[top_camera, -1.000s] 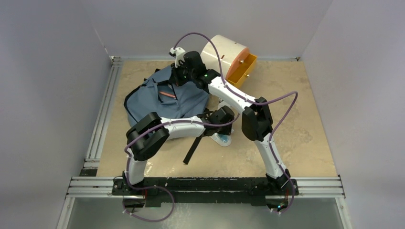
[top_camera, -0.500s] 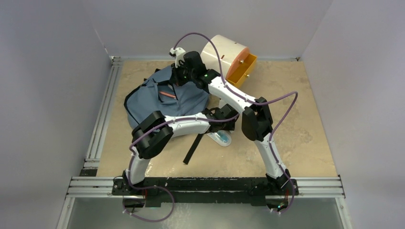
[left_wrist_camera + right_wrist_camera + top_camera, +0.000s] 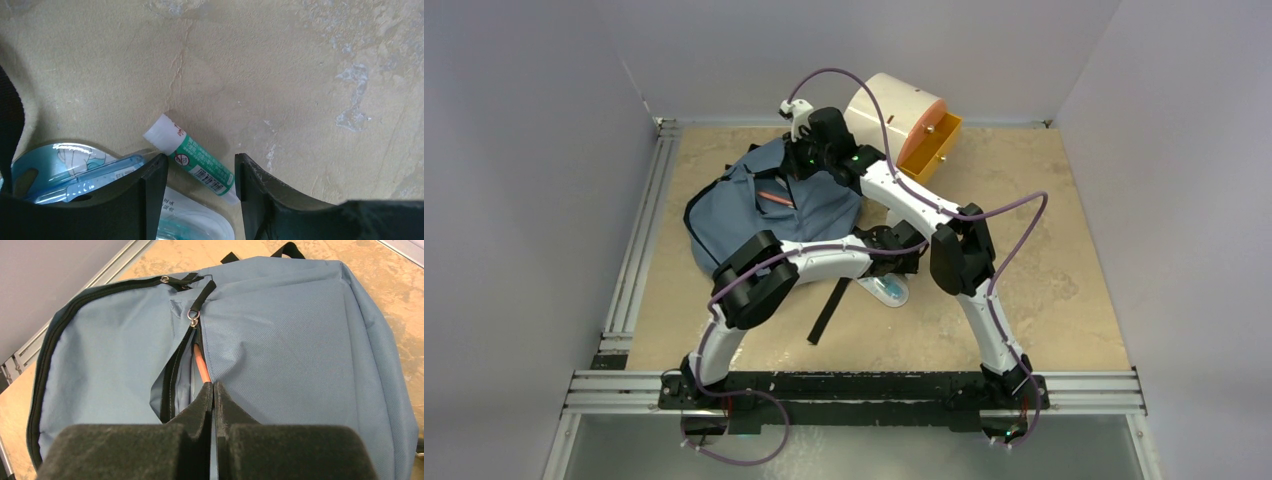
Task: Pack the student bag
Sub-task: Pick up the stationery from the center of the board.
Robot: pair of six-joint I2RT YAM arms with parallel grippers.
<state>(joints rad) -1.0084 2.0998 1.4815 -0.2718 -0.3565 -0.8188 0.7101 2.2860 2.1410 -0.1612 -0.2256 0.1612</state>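
— Student bag (image 3: 734,215): where is it, and what's in it?
— It lies flat on the beige bench (image 3: 1044,270), far left. Its front pocket gapes, with one orange pencil (image 3: 201,367) inside. The right end effector (image 3: 214,390) is closed at that pocket's edge, perhaps pinching fabric.
— The rest?
— One glue stick (image 3: 192,160) lies between the parted jaws of the left end effector (image 3: 200,169), beside one blue packet (image 3: 75,175). One cream cabinet (image 3: 889,105) has its orange drawer (image 3: 936,145) out. The walls are pale grey.

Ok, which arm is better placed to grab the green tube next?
Left. The left gripper hangs open over the green tube, straddling it. The right gripper is shut at the front pocket of the student bag, away from the tube.
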